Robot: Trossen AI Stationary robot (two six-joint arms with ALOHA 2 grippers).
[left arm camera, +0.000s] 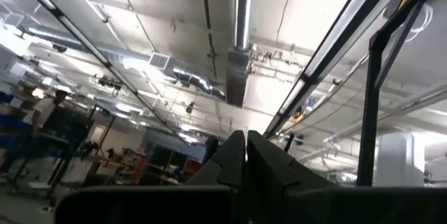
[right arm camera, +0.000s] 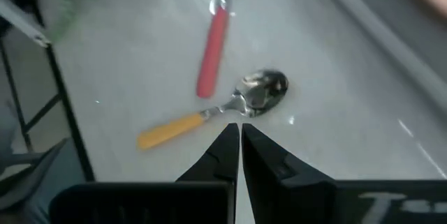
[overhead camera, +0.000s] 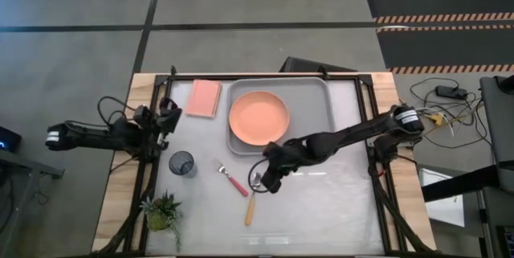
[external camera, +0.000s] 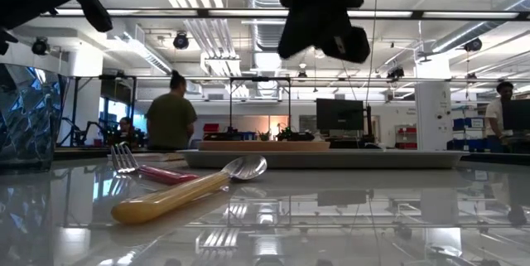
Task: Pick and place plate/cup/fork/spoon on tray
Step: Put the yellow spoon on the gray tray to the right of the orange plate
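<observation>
The salmon-orange plate lies flat in the grey tray at the table's far middle. The dark cup stands upright on the table, left of centre. The pink-red-handled fork and the orange-handled spoon lie on the table in front of the tray; the spoon's bowl points toward the tray. My right gripper is shut and empty, hanging above the table just over the spoon's bowl end. My left gripper is shut and empty at the table's left edge, pointing up.
A pink rectangular pad lies left of the tray. A small potted plant stands at the near left corner. The table's near right part is bare. People stand in the room behind the table.
</observation>
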